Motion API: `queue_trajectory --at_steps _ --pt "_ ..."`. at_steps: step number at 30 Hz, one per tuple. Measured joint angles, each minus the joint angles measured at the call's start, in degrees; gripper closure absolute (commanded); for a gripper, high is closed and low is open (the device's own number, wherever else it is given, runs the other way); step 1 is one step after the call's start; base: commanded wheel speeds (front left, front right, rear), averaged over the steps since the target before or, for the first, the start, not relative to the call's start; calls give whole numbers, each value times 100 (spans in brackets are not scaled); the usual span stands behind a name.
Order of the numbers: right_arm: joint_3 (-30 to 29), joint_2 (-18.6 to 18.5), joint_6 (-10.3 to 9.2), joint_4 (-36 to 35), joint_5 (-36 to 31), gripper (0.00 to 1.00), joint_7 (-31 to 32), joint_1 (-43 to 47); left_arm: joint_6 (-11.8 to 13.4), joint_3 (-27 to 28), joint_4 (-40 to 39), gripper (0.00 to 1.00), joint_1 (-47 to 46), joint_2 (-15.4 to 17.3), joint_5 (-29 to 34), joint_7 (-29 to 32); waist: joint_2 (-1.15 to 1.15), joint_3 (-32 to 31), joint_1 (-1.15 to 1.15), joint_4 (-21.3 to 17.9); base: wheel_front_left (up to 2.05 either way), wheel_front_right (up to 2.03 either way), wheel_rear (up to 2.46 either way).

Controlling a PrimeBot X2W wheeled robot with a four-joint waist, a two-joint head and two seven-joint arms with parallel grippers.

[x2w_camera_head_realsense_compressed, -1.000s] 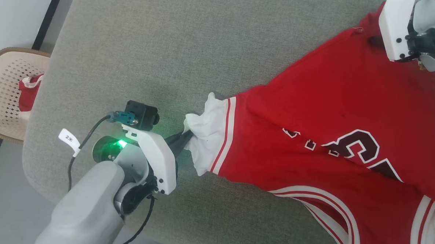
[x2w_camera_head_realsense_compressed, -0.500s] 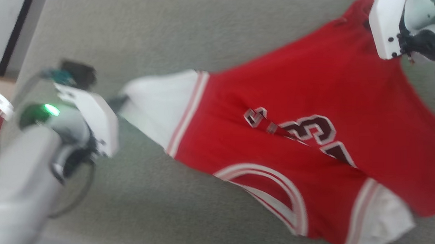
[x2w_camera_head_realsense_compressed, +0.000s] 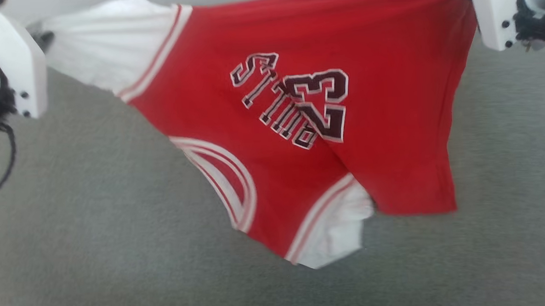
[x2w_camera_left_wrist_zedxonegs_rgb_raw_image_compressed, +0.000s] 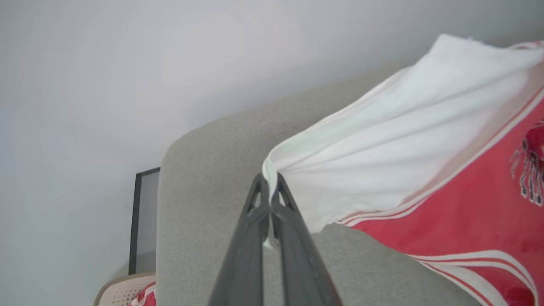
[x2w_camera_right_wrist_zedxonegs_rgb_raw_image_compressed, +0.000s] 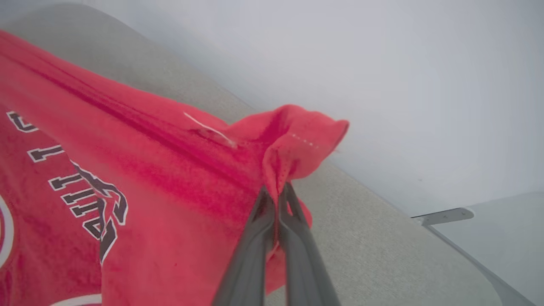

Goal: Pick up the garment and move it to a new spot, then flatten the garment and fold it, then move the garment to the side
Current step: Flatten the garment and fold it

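Observation:
The garment, a red jersey with white sleeves, striped trim and dark lettering, hangs stretched between my two arms above the grey table. In the left wrist view my left gripper is shut on the hem of its white sleeve. My right gripper is shut on a bunched red corner of the garment. In the head view the white wrist housings sit at the upper left and upper right, with the left fingertips showing at the white sleeve. The other white sleeve dangles low.
The grey fabric-covered table runs under the hanging cloth, its rounded corner showing in the left wrist view. A beige perforated basket with red cloth in it stands beyond that corner. A pale wall lies behind.
Both arms have risen and spread, lifting the garment off the table and stretching it out. My right gripper has closed on the red corner. The head camera has also shifted.

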Motion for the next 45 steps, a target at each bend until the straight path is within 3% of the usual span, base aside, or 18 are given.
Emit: queue_trajectory --at_steps 9,16,24,37,45 --pt "-81 -134 0 -448 66 100 -25 -56 -86 -25 142 100 -643 24 142 255 0 -336 0 -364 0 0 0" --pt "-268 -46 0 -354 -147 100 -309 -221 -223 -87 604 100 -1310 -212 442 0 0 -260 0 -464 0 0 0" --pt "-689 386 0 525 -842 100 -1323 -903 -346 -56 1527 100 -2503 -630 910 -1029 0 328 0 -526 0 0 0" --pt "-1141 1070 0 2028 -2798 100 -3722 -2332 -60 -4 2795 100 -4579 -1206 1981 -4161 0 1545 0 -529 0 0 0" --pt "-927 1385 0 2718 -2829 100 -3742 -1899 -486 -308 3731 100 -4052 -1540 1884 -4276 0 1578 0 -342 0 0 0"
